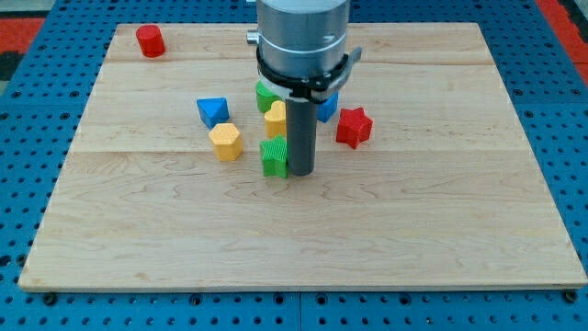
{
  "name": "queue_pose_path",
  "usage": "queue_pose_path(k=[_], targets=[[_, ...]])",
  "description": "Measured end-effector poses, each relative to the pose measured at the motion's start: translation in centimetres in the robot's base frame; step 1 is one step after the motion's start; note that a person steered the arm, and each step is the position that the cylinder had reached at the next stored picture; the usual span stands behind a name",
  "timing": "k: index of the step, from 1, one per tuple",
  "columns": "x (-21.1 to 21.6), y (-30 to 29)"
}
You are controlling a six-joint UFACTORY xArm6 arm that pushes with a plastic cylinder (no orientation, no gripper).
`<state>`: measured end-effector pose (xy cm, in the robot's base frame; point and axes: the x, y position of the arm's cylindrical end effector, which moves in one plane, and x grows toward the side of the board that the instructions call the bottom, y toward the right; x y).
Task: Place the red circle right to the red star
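Observation:
The red circle (150, 40) stands near the board's top left corner, far from the other blocks. The red star (354, 127) lies right of the board's middle. My tip (302, 172) rests on the board at the centre, left of and slightly below the red star, touching or almost touching the right side of a green block (275, 157). The tip is far to the right of and below the red circle.
A blue triangle (212, 111) and a yellow hexagon (225, 142) lie left of the tip. A yellow block (275, 117), a green block (265, 95) and a blue block (327, 107) sit partly hidden behind the arm. The wooden board (441, 230) lies on a blue perforated table.

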<state>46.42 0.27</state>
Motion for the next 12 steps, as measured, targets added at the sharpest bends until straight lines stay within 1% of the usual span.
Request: queue_pose_path(k=[1,2,3,4,5,7,8,9,10,11,12], targets=[[-0.9,0.5],[5.6,5.0],[9.4,-1.8],[7.5,-11.7],[2.5,-20.4],[-0.4,-28.9],[-6.0,-30.8],[-14.7,-28.7],[-23.4,-28.0],[-25.7,-22.7],[-18.2,-16.2]])
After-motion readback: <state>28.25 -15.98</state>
